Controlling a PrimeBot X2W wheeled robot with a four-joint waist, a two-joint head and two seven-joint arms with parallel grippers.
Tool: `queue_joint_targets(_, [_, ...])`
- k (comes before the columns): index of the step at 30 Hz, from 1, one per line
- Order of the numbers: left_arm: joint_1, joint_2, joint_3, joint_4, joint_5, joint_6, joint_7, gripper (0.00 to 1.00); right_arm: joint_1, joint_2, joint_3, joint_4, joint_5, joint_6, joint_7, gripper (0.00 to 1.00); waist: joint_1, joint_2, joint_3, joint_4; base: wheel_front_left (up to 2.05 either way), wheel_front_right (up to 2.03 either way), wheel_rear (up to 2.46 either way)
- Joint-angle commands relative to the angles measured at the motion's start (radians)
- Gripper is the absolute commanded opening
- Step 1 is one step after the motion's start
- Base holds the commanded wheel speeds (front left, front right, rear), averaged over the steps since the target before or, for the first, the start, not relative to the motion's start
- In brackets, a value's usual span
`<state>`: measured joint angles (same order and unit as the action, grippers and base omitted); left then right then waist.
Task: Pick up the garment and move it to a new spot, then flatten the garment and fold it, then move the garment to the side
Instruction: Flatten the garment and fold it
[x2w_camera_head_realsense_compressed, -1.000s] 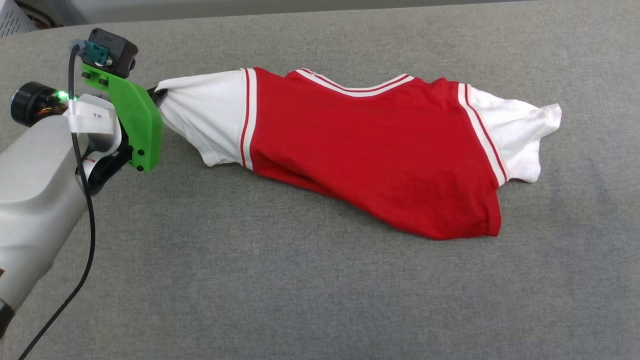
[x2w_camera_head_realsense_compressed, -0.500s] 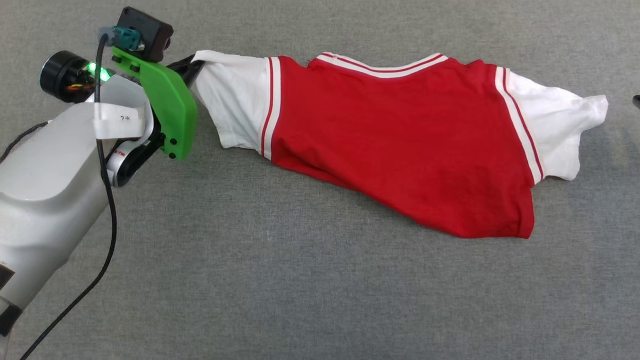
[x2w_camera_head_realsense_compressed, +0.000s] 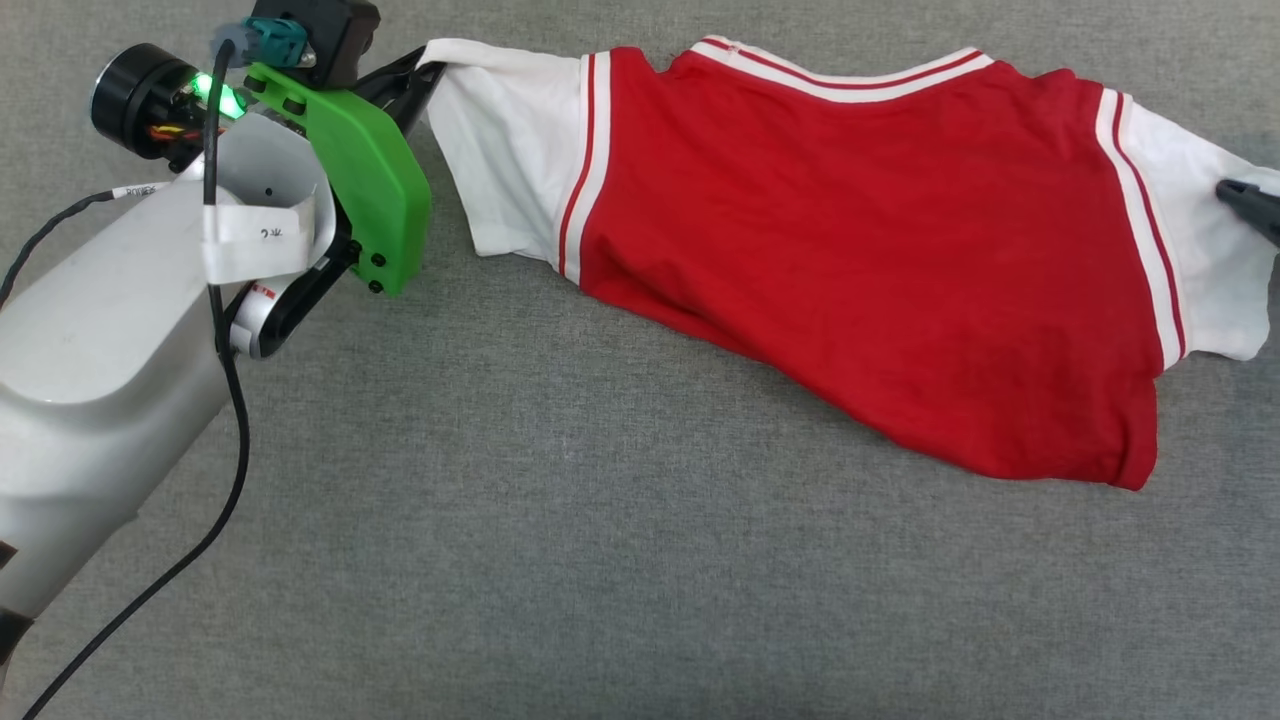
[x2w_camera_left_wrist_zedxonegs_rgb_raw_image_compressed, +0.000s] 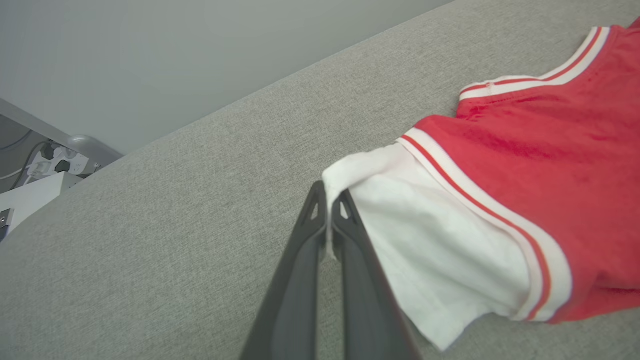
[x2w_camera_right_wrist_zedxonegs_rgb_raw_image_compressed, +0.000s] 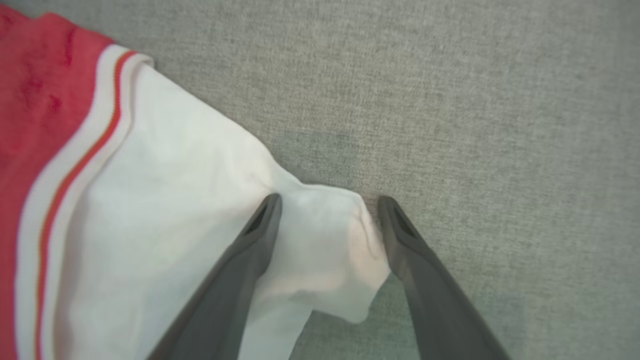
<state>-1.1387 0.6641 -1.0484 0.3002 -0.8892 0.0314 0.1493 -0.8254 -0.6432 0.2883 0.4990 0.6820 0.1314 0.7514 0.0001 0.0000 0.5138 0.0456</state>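
Garment (x2w_camera_head_realsense_compressed: 860, 280) spread on grey fabric (x2w_camera_head_realsense_compressed: 600, 550); power strip (x2w_camera_left_wrist_zedxonegs_rgb_raw_image_compressed: 50, 162), perhaps, beyond.

Red garment (x2w_camera_head_realsense_compressed: 860, 270) with white sleeves, striped trim, lying rumpled across grey cloth, plain face up

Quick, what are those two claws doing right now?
Left gripper: shut on a white sleeve of the red jersey.
Right gripper: open, fingers either side of the other sleeve's tip, not gripping.
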Motion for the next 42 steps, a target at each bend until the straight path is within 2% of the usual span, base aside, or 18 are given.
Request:
queue_joint_targets(1, [-0.014, 0.007, 0.004, -0.008, 0.017, 0.009, -0.003, 0.00, 0.010, 0.013, 0.014, 0.030, 0.006, -0.001, -0.007, 1.00, -0.0001, 0.0000, 0.012, 0.006, 0.00, 0.00, 0.00])
queue_joint_targets(5, [-0.007, 0.010, 0.003, -0.021, 0.015, 0.018, -0.003, 0.00, 0.034, 0.015, 0.068, 0.066, 0.021, -0.001, -0.027, 1.00, -0.0001, 0.0000, 0.015, 0.003, 0.00, 0.00, 0.00])
queue_joint_targets(6, [-0.005, 0.012, 0.002, -0.021, 0.015, 0.019, -0.002, 0.00, 0.034, 0.015, 0.075, 0.070, 0.029, -0.001, -0.042, 0.64, -0.0001, 0.0000, 0.013, 0.001, 0.00, 0.00, 0.00])
queue_joint_targets(7, [-0.003, 0.013, 0.002, -0.021, 0.014, 0.020, -0.002, 0.00, 0.032, 0.012, 0.080, 0.071, 0.034, -0.001, -0.055, 0.24, -0.0001, 0.0000, 0.010, -0.001, 0.00, 0.00, 0.00])
queue_joint_targets(8, [0.000, 0.014, 0.001, -0.019, 0.013, 0.020, -0.003, 0.00, 0.028, 0.009, 0.085, 0.073, 0.041, -0.001, -0.074, 0.00, -0.0001, 0.0000, 0.004, -0.004, 0.00, 0.00, 0.00])
queue_joint_targets(18, [0.028, 0.013, 0.005, -0.003, 0.008, 0.018, -0.056, 0.00, -0.003, -0.052, 0.125, 0.024, 0.044, -0.001, -0.350, 0.00, -0.0001, 0.0000, -0.117, -0.019, 0.00, 0.00, 0.00])
queue_joint_targets(27, [0.032, 0.056, 0.048, -0.097, 0.031, 0.059, -0.156, 0.00, 0.027, -0.126, 0.100, -0.116, 0.028, -0.001, -0.552, 0.00, -0.0001, 0.0000, -0.235, -0.041, 0.00, 0.00, 0.00])
queue_joint_targets(34, [0.004, 0.085, 0.085, -0.190, 0.054, 0.096, -0.197, 0.00, 0.052, -0.150, 0.010, -0.238, -0.014, -0.001, -0.607, 0.00, -0.0001, 0.0000, -0.307, -0.057, 0.00, 0.00, 0.00])
queue_joint_targets(42, [-0.086, 0.072, 0.116, -0.246, 0.077, 0.109, -0.195, 0.00, 0.026, -0.140, -0.075, -0.341, -0.074, -0.001, -0.574, 0.00, -0.0001, 0.0000, -0.357, -0.067, 0.00, 0.00, 0.00])
